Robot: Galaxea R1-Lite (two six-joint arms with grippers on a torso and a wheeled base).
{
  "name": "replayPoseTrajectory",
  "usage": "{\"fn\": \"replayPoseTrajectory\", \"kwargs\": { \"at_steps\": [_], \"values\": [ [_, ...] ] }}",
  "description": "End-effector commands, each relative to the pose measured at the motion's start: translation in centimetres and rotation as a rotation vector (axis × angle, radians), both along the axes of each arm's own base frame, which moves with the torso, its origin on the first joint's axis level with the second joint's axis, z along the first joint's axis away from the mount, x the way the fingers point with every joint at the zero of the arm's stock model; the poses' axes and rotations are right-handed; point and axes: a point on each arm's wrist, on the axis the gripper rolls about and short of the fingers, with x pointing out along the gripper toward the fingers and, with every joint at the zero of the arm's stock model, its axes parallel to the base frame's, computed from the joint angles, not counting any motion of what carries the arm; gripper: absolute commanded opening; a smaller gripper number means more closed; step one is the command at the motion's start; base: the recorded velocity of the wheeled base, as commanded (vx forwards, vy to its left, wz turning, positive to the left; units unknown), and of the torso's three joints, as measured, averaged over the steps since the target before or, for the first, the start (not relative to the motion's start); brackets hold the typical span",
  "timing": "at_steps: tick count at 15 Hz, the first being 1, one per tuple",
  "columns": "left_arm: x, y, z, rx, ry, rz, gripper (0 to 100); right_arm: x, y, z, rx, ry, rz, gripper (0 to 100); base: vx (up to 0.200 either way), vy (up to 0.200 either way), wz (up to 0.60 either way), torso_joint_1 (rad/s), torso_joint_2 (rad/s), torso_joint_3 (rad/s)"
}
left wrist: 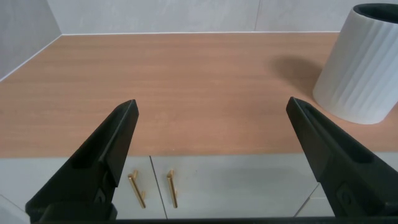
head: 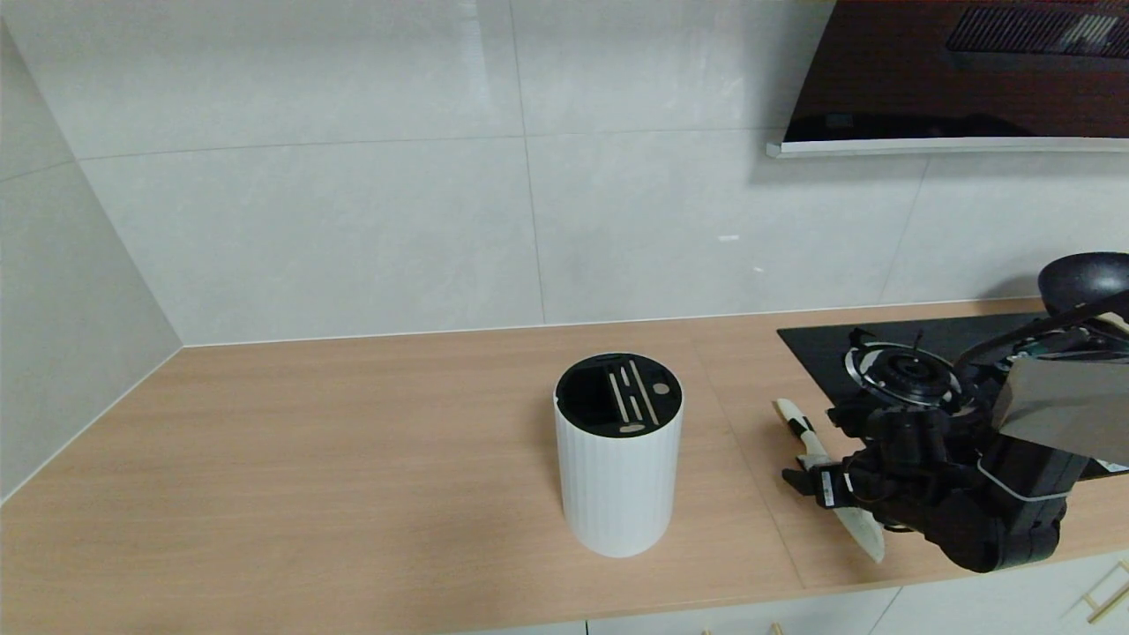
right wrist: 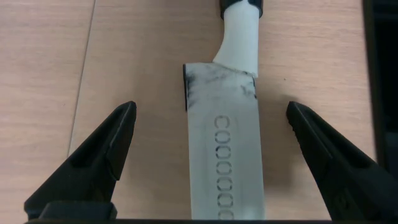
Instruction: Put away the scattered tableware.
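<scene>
On the tabletop [head: 309, 459] stands a white ribbed knife holder [head: 617, 476], upright, its black top [head: 619, 394] cut with narrow slots beside one wide dark opening. To the holder's right, well apart from it, a knife [head: 804, 434] with a pale blade and a white-and-black handle lies flat on the wood, between the holder and the stove [head: 900, 370]. The right claw [right wrist: 209, 109] hangs over the blade, spread wide on both sides without touching it. The left claw [left wrist: 211, 104] gapes at the tabletop's front edge, left of the holder.
</scene>
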Motion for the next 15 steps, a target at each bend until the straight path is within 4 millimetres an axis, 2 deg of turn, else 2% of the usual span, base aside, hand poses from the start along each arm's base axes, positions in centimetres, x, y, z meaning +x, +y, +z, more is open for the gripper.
{"fn": "replayPoseTrajectory", "kwargs": {
  "at_steps": [1,8,9,15],
  "values": [
    [0.0,0.0,0.0,0.0,0.0,0.002,100,0.2,0.1,-0.4,0.0,0.002,0.002,100,0.0,0.0,0.0,0.0,0.0,0.0],
    [0.0,0.0,0.0,0.0,0.0,0.001,100,0.5,0.0,-1.4,-0.014,0.019,-0.014,100,0.0,0.0,0.0,0.0,0.0,0.0],
    [0.0,0.0,0.0,0.0,0.0,-0.001,100,0.4,0.0,-1.5,-0.015,0.02,-0.016,0,0.0,0.0,0.0,0.0,0.0,0.0],
    [0.0,0.0,0.0,0.0,0.0,0.001,100,0.4,-0.5,-1.4,-0.015,0.016,-0.028,0,0.0,0.0,0.0,0.0,0.0,0.0]
  ]
}}
